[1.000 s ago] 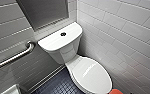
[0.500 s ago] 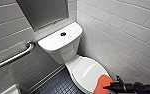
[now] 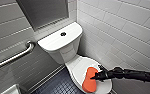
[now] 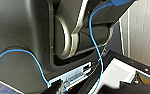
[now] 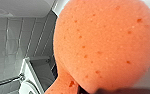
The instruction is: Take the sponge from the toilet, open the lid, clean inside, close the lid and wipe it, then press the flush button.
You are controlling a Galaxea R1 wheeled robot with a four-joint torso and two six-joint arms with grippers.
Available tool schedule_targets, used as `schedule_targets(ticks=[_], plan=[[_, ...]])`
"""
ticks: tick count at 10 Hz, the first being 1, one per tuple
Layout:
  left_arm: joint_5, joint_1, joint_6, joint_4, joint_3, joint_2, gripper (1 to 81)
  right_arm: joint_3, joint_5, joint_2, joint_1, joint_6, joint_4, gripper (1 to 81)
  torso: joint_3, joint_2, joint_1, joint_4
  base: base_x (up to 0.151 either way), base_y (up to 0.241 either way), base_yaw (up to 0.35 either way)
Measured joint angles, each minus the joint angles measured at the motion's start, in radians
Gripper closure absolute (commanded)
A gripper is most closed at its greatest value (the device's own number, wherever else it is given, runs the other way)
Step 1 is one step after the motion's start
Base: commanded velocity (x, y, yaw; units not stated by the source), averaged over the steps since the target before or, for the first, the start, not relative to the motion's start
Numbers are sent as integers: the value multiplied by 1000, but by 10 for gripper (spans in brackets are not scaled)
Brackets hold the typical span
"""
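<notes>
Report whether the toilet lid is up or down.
Down. In the head view the lid lies flat across the toilet, and the sponge held by the right pincer sits on its top surface.

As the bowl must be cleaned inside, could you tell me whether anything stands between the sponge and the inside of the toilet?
Yes: the lid is down on the toilet. The sponge, at the right pincer, rests against the lid's top, so the closed lid itself bars the way inside.
</notes>
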Motion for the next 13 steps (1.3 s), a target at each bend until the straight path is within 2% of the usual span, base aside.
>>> schedule_targets(ticks=[2,4,9,11,13], plan=[[0,0,0,0,0,0,10,-95,-22,118,25,57,-51,811,0,0,0,0,0,0,0],[0,0,0,-1,0,5,10,-240,-11,208,25,87,-88,811,0,0,0,0,0,0,0],[1,0,-2,-4,0,4,10,-577,135,469,59,111,-135,811,0,0,0,0,0,0,0],[1,0,-2,-4,0,4,10,-626,180,543,63,116,-143,811,0,0,0,0,0,0,0],[1,0,-2,-4,0,4,10,-662,198,543,47,118,-148,811,0,0,0,0,0,0,0]])
